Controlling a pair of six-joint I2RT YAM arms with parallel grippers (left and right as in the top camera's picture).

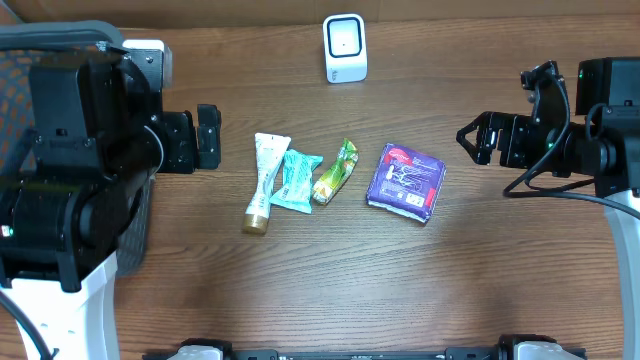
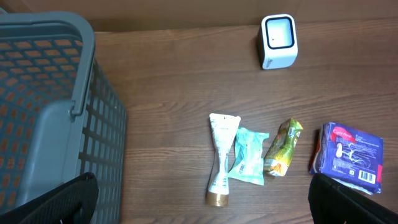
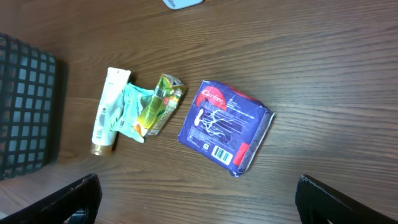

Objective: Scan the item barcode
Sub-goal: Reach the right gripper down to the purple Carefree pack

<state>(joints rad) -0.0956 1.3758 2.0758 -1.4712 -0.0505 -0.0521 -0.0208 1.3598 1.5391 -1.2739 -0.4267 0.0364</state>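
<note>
Items lie in a short row at the middle of the table, a dark brown surface with a plain wood grain. Furthest left is a slim white tube, flat and crimped at its far end and tapering to a round gold cap toward the near edge. Touching it is a small teal packet of crinkled soft film, and against that leans a narrow green and yellow packet, glossy and creased. A little to the right, apart from these, sits a purple pack, squarish and pillowy, wrapped in shiny film with a red patch at one end, white line drawings and a white script name too small to read surely. The right wrist view shows a barcode on a white label facing up at the pack's lower end. The print on the tube and the two packets is too fine to make out. Near the far edge stands a small white scanner, a rounded box with a dark-framed window on its front. A grey plastic basket with an open grid wall and a smooth, thick rim stands at the left edge. The left pincer has its black fingers spread wide and holds nothing, clear of the tube. The right pincer is likewise wide apart and empty, off to the right of the purple pack, touching no item.
</note>
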